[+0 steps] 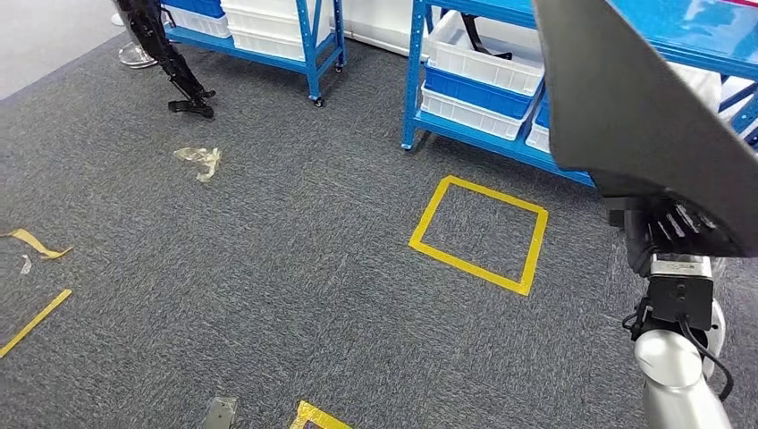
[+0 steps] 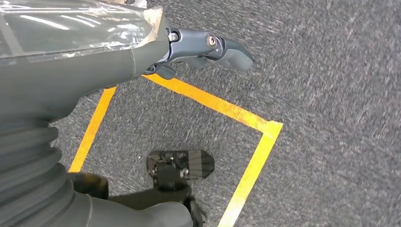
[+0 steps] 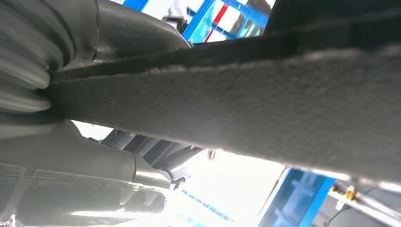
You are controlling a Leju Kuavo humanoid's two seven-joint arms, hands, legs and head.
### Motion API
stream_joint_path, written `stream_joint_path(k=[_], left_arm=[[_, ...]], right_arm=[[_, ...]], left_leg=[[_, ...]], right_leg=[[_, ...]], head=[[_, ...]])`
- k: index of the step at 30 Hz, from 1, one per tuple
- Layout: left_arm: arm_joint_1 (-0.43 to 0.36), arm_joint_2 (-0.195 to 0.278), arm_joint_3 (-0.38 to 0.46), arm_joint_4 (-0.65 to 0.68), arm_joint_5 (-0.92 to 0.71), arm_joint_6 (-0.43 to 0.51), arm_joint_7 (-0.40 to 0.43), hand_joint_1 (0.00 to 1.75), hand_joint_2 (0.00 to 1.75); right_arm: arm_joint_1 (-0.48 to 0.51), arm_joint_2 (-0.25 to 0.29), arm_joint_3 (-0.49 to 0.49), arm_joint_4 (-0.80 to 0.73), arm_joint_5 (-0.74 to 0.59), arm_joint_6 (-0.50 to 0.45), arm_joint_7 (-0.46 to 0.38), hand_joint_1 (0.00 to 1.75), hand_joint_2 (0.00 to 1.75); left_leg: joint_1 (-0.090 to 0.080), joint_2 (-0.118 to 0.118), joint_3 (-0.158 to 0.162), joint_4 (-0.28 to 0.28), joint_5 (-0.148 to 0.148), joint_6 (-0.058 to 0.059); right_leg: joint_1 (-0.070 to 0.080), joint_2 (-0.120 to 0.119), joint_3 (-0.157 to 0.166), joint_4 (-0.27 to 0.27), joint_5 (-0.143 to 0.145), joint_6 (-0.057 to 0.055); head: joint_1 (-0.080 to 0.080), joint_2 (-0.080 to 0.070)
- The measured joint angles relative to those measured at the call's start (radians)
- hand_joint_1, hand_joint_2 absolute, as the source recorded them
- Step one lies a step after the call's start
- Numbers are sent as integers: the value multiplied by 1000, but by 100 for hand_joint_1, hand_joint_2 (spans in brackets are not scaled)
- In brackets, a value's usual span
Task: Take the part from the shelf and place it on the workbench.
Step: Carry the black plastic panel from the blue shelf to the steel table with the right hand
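The part point(image 1: 644, 107), a large dark grey panel, takes up the upper right of the head view, where the right hand point(image 1: 666, 234) grips it from beneath, dark fingers pressed against its lower edge just above the silver forearm. In the right wrist view the same part point(image 3: 265, 99) runs as a thick band with a fuzzy grey face across the middle of the frame, clamped between the thumb point(image 3: 137, 28) above it and the fingers point(image 3: 151, 156) below. Behind the panel in the head view stands a blue shelf point(image 1: 416, 71) loaded with white and blue bins point(image 1: 487, 58), and a second blue shelf point(image 1: 313, 45) sits at the top centre. A yellow tape square point(image 1: 480, 234) lies on the grey carpet point(image 1: 268, 268) right of centre, well apart from a crumpled scrap of clear plastic point(image 1: 200, 161) at upper left. Loose yellow tape strips point(image 1: 34, 322) mark the left edge. The left hand point(image 2: 208, 47) hangs over another yellow tape outline point(image 2: 213, 106) on the carpet, its dark fingers stretched out with nothing in them; clear plastic wrap covers the back of the hand at the top left of that frame.
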Motion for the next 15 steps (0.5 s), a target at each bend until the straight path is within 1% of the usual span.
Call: stream_joint_path(k=[1,2,3,4,5,6,7,8,9,10,11,12,13,14,15], left_arm=[[0,0,0,0,0,0,0,0,175],[1,0,0,0,0,0,0,0,175],[1,0,0,0,0,1,0,0,175],[0,0,0,0,-1,1,1,0,175],[-2,0,0,0,-1,1,1,0,175],[-3,0,-1,0,-1,1,1,0,175],[-4,-1,-2,0,-1,1,2,0,175],[-3,-1,-2,0,1,2,3,0,175],[-3,-1,-3,0,3,2,4,0,175],[-3,-1,-3,0,5,2,5,0,175],[-3,-1,-3,0,7,3,5,0,175],[-3,-1,-3,0,9,4,5,0,175],[-3,-1,-3,0,12,5,3,0,175],[-2,-1,-3,0,15,6,2,0,175],[0,-1,-3,0,17,7,0,0,175]], right_arm=[[-1,0,0,0,0,0,0,175,175],[-1,0,0,0,0,0,0,175,175],[-1,1,0,0,0,-1,0,175,175],[-2,0,0,1,0,-1,0,175,175],[-2,0,-1,1,0,-1,0,175,175],[-2,-1,-1,2,0,-2,0,175,175],[-1,-1,-1,4,0,-2,0,175,175],[-1,0,0,7,1,-1,0,175,175],[-2,1,1,10,1,1,0,175,175],[-3,2,1,13,1,2,0,175,175],[-6,3,3,16,1,4,0,175,175],[-10,4,4,18,2,5,0,175,175],[-12,5,6,19,3,6,0,175,175],[-14,7,7,20,5,6,0,175,175],[-15,9,9,21,6,6,0,175,175]], left_leg=[[-2,-14,-2,-2,3,6],[-2,-25,-1,-6,6,13],[-2,-36,1,-10,10,20],[0,-47,2,-15,14,27],[2,-58,2,-17,18,33],[3,-70,0,-18,20,37],[2,-83,-1,-17,21,39],[2,-96,-2,-17,22,40],[1,-111,-3,-16,23,39],[2,-124,-3,-15,24,38],[3,-138,-3,-14,25,36],[2,-151,-5,-10,25,33],[1,-163,-8,-7,26,28],[0,-173,-12,-5,27,22],[0,-183,-17,-6,30,15]], right_leg=[[0,-11,2,-1,-1,5],[-2,-11,2,2,-5,11],[-4,3,-3,17,-16,14],[-5,26,-18,51,-35,15],[-8,55,-43,104,-60,12],[-8,78,-75,172,-86,8],[-8,90,-107,235,-106,7],[-9,96,-128,274,-114,9],[-11,99,-132,275,-106,15],[-13,102,-117,239,-85,23],[-17,113,-88,174,-57,32],[-21,132,-56,105,-32,39],[-24,148,-32,53,-15,40],[-24,159,-17,21,-5,37],[-21,160,-13,12,-3,30]], head=[[1,0],[1,0],[1,0],[2,0],[4,0],[6,0],[8,0],[9,0],[9,0],[9,0],[9,0],[9,0],[9,0],[9,0],[9,0]])
